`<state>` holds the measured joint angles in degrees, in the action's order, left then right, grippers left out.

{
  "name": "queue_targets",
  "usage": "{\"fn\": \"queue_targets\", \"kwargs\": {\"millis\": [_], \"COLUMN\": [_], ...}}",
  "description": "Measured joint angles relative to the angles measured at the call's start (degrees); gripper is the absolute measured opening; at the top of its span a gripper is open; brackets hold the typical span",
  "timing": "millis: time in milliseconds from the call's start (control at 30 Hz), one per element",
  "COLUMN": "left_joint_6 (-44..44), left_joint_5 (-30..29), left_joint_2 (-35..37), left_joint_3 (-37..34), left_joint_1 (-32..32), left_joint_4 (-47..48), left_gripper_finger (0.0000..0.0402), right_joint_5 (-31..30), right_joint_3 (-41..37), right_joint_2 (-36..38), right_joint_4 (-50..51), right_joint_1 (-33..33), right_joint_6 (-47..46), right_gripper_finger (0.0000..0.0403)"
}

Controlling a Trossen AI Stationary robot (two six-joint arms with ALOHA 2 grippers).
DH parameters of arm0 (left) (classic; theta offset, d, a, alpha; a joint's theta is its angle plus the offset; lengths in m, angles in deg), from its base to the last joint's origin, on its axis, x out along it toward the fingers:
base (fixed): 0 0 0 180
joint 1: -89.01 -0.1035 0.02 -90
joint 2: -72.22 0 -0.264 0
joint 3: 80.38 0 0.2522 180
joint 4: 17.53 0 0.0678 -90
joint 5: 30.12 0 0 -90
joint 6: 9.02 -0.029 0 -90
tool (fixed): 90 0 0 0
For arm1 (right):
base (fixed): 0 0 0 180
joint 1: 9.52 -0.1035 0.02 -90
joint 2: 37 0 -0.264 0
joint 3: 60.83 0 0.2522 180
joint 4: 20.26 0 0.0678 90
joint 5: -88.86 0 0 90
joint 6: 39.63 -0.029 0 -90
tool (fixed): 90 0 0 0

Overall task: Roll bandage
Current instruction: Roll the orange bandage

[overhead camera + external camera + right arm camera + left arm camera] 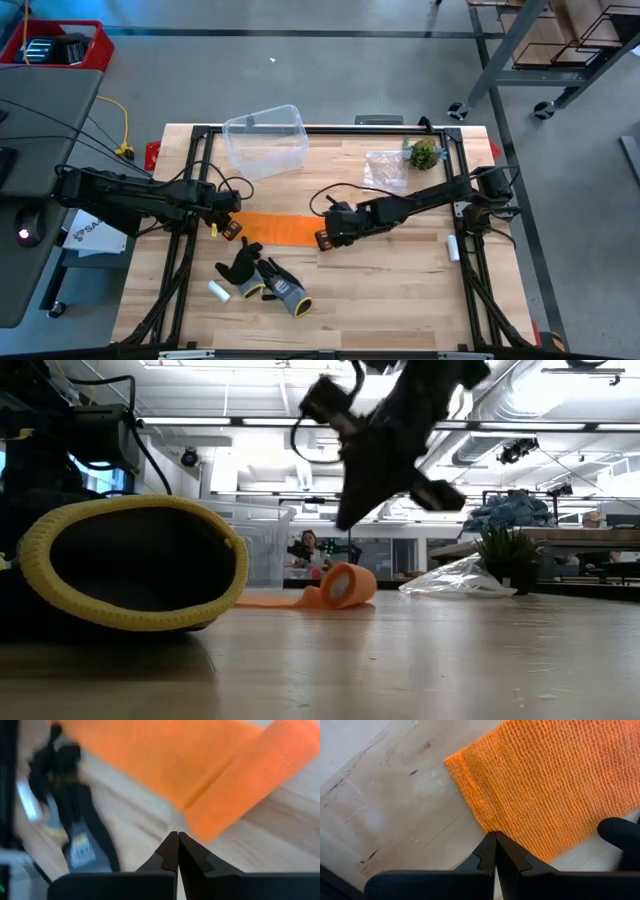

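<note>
While gloves (265,280) lie near bandage (278,228), plastic tub (266,140) behind

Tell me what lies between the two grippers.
In the high view, the flat stretch of the bandage spans from the left gripper to the right gripper.

**Even overhead light, soft focus up close**

You get bright, even light from the ceiling strips in the low view, with mild glare along them. From above, the desk (400,290) is evenly lit and shadows under the arms stay faint. In the low view, the glove cuff (130,565) looms large and soft-edged, and the room behind is hazy. Your right wrist view is smeared: the bandage (200,775) and the gloves (75,805) lack crisp edges. The left wrist view shows the weave sharply.
</note>
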<state>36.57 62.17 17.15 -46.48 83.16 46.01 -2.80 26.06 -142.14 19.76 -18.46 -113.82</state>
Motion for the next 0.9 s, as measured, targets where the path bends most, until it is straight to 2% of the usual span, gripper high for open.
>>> {"fn": "queue_targets", "kwargs": {"millis": [167,233,300,467,600,767,900], "left_joint_6": [-0.77,-0.82,-0.81,1.12,4.09,5.67,6.89], "left_joint_5": [-0.74,-1.43,-2.44,-7.40,-12.88,-17.55,-18.46], "left_joint_2": [0.01,0.00,0.00,0.00,0.00,-0.05,-0.05], "left_joint_3": [0.01,0.00,0.02,0.02,0.00,-0.12,-0.13], "left_joint_1": [0.02,0.02,0.02,0.02,0.02,-0.02,-0.02], "left_joint_4": [0.18,0.28,0.43,0.46,0.12,0.04,0.03], "left_gripper_finger": [0.0000,0.0000,0.0000,0.0000,0.0000,0.0000,0.0000], "right_joint_5": [-1.42,-1.81,-1.37,0.81,0.60,2.35,4.02], "right_joint_3": [4.62,3.77,0.94,-8.89,-13.25,-14.63,-14.18], "right_joint_2": [1.94,2.32,2.79,4.30,4.34,4.36,4.09], "right_joint_4": [19.41,26.10,28.75,20.67,13.52,4.54,4.30], "right_joint_1": [0.42,1.25,2.41,6.22,10.21,13.72,13.63], "right_joint_6": [4.62,4.85,5.23,5.49,7.27,7.77,7.42], "right_gripper_finger": [0.0000,0.0000,0.0000,0.0000,0.0000,0.0000,0.0000]}}
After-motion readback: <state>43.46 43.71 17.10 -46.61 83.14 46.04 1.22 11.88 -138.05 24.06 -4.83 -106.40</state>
